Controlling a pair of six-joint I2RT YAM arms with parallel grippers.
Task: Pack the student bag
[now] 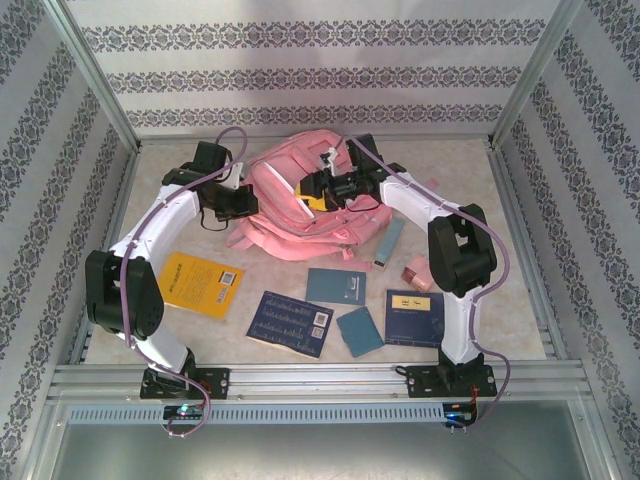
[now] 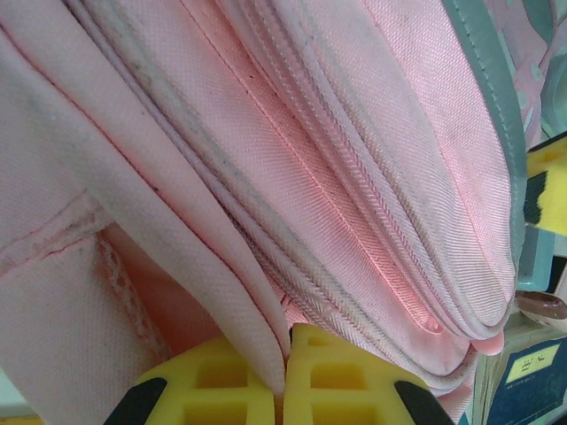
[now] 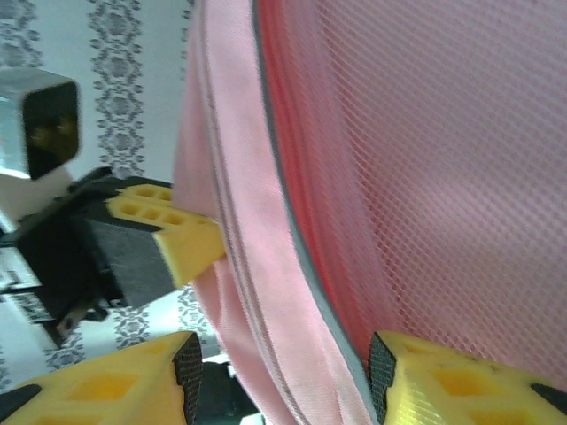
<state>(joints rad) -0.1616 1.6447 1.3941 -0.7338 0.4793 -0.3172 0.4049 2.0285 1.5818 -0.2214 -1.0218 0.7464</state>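
- Top external: the student bag [image 1: 285, 205] lies on the table [image 1: 470, 190]; books [image 1: 290, 322] sit nearer than the bag, unpacked.
- Left wrist: the left gripper [image 2: 285, 359] is clenched on a fold of the bag; that pinch may slip, collapsing the mouth.
- Right wrist: the right gripper [image 3: 283, 367] stands released astride the bag's rim; closing could snag the mesh lining [image 3: 443, 159].

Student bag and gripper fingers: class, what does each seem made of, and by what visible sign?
Student bag: matte woven pink fabric, shown by weave and stitched seams; mesh panel too. Left gripper fingers: matte yellow, probably plastic, with moulded cells.
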